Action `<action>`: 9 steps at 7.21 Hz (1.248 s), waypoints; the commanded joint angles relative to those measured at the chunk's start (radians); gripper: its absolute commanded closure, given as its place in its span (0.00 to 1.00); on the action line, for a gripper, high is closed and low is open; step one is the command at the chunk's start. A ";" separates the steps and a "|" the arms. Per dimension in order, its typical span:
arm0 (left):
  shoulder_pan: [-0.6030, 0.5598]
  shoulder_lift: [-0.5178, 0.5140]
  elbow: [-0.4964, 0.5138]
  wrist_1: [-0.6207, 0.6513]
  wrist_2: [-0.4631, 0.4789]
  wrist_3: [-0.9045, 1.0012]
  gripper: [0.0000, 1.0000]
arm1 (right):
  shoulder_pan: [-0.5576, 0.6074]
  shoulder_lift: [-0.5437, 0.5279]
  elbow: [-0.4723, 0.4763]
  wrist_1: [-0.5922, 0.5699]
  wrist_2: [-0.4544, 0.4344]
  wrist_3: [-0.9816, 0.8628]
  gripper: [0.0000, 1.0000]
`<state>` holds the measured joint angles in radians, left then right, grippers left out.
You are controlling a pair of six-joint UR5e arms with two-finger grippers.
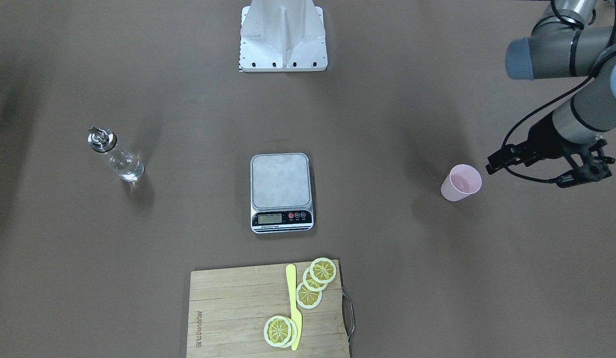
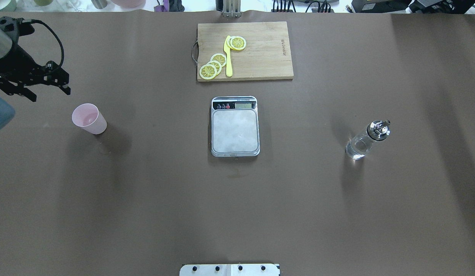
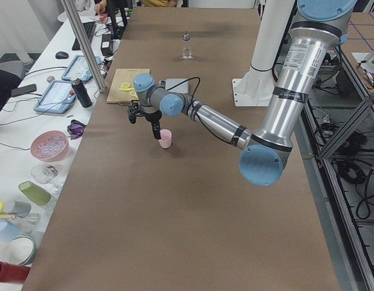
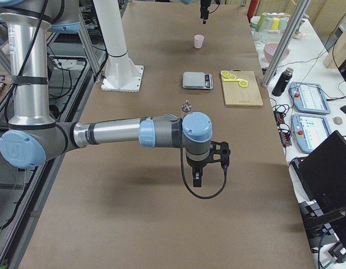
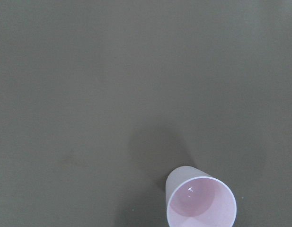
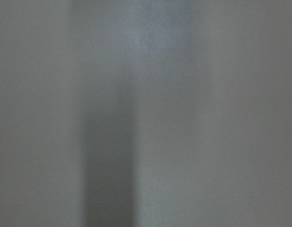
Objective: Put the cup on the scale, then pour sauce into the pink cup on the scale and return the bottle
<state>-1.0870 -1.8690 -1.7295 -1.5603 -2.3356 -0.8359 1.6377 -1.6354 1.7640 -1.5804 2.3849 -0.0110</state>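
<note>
A: Where is the small pale pink plastic cup (image 2: 89,119)?

B: It stands upright on the brown table (image 2: 145,199), on the robot's left, mouth up. It is well apart from the silver-grey rectangular digital scale (image 2: 235,132), which sits in the middle with its black display strip on the far side from the robot.

A: And the left gripper (image 2: 49,94)?

B: It hangs above the table just beyond the cup, farther left and farther from the robot. Its two black fingers are spread wide and hold nothing; they do not touch the cup. The left wrist view shows the cup's rim at the bottom edge.

A: The clear glass bottle with the metal pourer cap (image 2: 367,140)?

B: Upright on the right of the scale, well apart from it.

A: The right gripper (image 4: 211,167)?

B: It shows only from the side, raised over the table nearer the right end than the bottle. Whether its fingers are spread or closed cannot be told.

A: Anything else?

B: A wooden cutting board (image 2: 260,57) lies beyond the scale, bearing lemon slices (image 2: 208,71) and a yellow knife (image 2: 228,57).
</note>
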 commanded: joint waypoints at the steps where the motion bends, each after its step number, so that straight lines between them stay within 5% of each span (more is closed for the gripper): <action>1: 0.033 -0.012 0.062 -0.068 0.002 -0.020 0.03 | -0.029 -0.090 0.000 0.187 0.010 -0.003 0.00; 9: 0.067 0.004 0.080 -0.121 0.051 -0.055 0.11 | -0.078 -0.118 0.003 0.290 0.077 0.022 0.00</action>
<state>-1.0254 -1.8669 -1.6491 -1.6809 -2.2895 -0.8906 1.5695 -1.7533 1.7672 -1.2914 2.4602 0.0089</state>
